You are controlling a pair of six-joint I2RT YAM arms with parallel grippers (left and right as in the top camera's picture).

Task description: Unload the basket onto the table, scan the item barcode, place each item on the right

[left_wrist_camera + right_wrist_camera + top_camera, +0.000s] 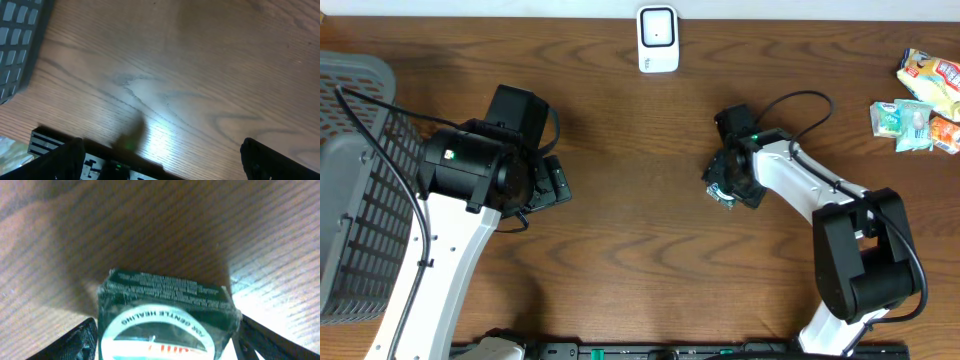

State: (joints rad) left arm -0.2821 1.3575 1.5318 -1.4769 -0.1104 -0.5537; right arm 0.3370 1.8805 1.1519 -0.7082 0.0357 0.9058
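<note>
- The left gripper (161, 162) hung over the table (640, 260), jaws wide apart.
- The dark green packet (165, 297) sat between the right gripper (167, 332) fingers; clamping could not be told.
- The scanner (658, 38) stood well apart.

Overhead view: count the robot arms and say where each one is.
2. The left arm sits beside the grey basket; the right arm reaches toward the table's middle, right claw flanking a dark package. None seems hidden.

You'll see the dark green packet (165, 297), with a round white label reading "FOR GENTLE HEALING", between the right fingers (75, 340) over the mid-surface. The white scanner (658, 38) stands well apart, at the far edge.
</note>
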